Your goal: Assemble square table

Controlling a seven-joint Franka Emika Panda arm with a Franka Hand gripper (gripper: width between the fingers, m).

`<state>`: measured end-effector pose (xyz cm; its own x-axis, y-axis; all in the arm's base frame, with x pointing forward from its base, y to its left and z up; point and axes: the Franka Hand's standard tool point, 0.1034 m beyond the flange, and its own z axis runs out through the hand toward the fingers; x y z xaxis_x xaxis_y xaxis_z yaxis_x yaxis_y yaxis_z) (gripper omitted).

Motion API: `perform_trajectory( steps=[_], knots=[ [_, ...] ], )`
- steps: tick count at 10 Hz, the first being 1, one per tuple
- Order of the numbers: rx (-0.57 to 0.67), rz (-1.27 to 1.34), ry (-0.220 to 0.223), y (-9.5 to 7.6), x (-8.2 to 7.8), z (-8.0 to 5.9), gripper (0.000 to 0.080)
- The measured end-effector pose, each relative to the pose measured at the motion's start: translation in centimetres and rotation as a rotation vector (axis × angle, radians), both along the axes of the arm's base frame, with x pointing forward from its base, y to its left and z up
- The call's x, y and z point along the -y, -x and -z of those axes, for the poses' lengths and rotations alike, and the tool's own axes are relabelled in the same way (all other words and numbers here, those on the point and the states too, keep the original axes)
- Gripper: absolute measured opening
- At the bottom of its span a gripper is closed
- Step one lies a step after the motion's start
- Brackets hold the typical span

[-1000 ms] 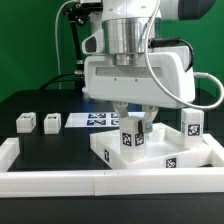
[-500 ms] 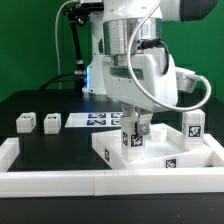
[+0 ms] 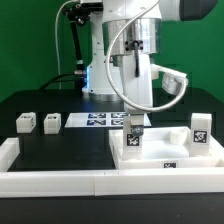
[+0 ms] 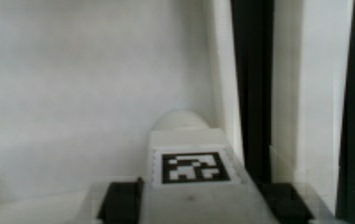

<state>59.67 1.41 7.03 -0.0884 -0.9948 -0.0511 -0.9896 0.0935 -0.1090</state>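
The square table's white panel [image 3: 175,156] lies at the exterior view's right, just behind the front wall. One white tagged leg [image 3: 133,141] stands upright on the panel's near-left part, and my gripper [image 3: 133,128] comes down from above and is shut on it. In the wrist view the same leg [image 4: 193,165] shows its tag between my two dark fingers [image 4: 124,200], with the pale panel [image 4: 85,90] behind it. A second leg [image 3: 201,129] stands at the panel's far right. Two more legs [image 3: 24,122] [image 3: 49,122] sit on the black table at the left.
The marker board [image 3: 98,120] lies flat behind the panel, near the arm's base. A long low white wall [image 3: 70,182] runs along the front edge and turns up at the left end [image 3: 8,150]. A green screen stands behind.
My wrist has turned about the upright leg while staying shut on it. The panel has swung from a skewed pose to lie square with the front wall, carrying the right-hand leg further right.
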Motion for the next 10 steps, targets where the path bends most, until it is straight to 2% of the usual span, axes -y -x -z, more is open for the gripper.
perform_trajectory(
  steps=[2,3,4,6,8,10],
  knots=[
    [-0.003,0.081,-0.011,0.0,-0.1,0.0,0.0295],
    [-0.003,0.089,-0.013,0.0,-0.1,0.0,0.0346],
    [-0.003,0.08,-0.013,0.0,-0.2,0.0,0.0346],
    [-0.003,0.077,-0.014,0.0,-0.3,0.0,0.0617],
    [0.008,0.037,-0.011,0.2,-0.5,-0.2,0.064],
    [0.02,0.014,-0.016,1.0,-1.1,-1.2,0.0648]
  ],
)
